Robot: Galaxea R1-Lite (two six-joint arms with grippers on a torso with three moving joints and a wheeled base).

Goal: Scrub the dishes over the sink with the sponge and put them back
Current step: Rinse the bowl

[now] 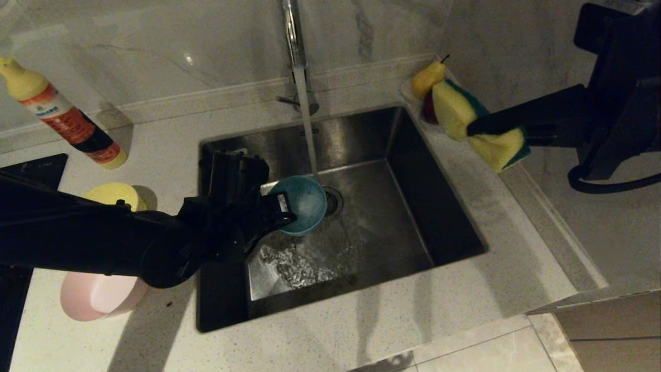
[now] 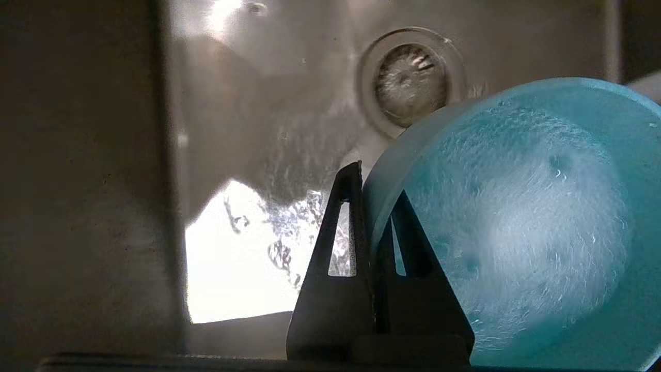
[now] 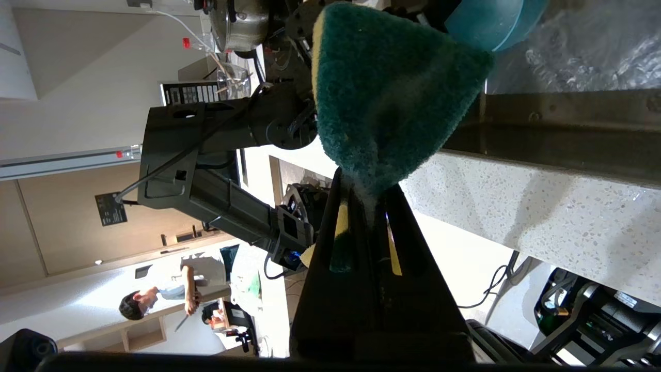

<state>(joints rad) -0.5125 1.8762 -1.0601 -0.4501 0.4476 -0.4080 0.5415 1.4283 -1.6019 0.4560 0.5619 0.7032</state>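
**Blue bowl under the running tap, sponge held off to the right**

While water streams from the tap into the sink, your left gripper pinches the rim of the light blue bowl, one finger inside the wall and one outside, as the left wrist view shows. The bowl is held roughly upright above the sink's middle, just beside the drain strainer, its mouth turned up toward the stream, and its inside is white with foam and water. Your left arm reaches in low from the left edge of the counter, crossing over the sink's left rim.

Your right gripper is pressed together on the sponge, squeezing it at its middle so the yellow foam bulges at both ends; the green scouring face shows in the right wrist view. It hangs above the counter's strip past the sink's right rim, near the back right corner, well apart from the bowl.

On the counter left of the sink, the pink bowl sits near the front edge and the yellow bowl behind it, both partly hidden by your left arm. A bottle stands toward the back left corner. A pear rests at the sink's back right corner. The wall behind is pale marble.
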